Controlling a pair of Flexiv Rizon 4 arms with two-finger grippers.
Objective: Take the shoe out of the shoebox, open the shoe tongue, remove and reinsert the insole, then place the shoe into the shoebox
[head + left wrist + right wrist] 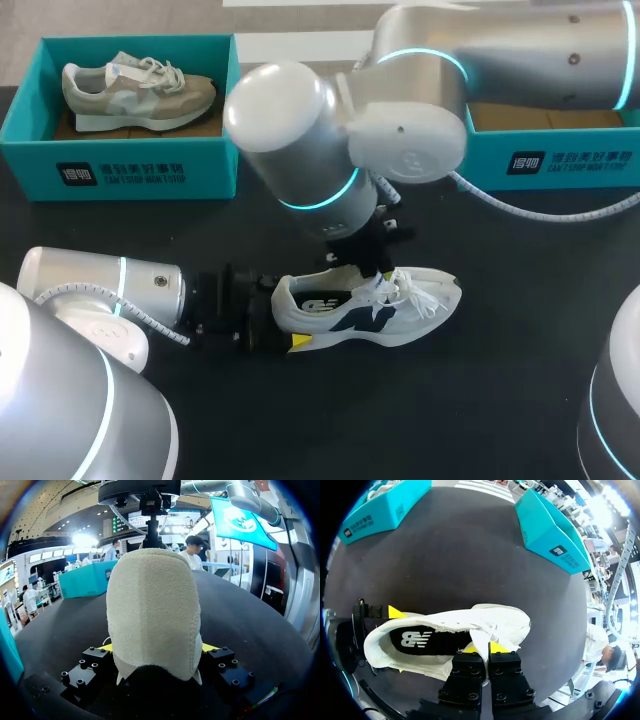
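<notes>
Black tabletop: white navy-trimmed sneaker stands outside teal cardboard shoebox. Our left gripper clamps heel; right gripper pinches tongue. Tongue-opening step, we judge; next needs pulling tongue forward, exposing insole.

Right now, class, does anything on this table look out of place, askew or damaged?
Nothing stands out. The white shoe stands upright on the table, heel clamped in the left pincer, tongue pinched by the right pincer. No spill or damage shows; a beige shoe sits in the left box.
</notes>
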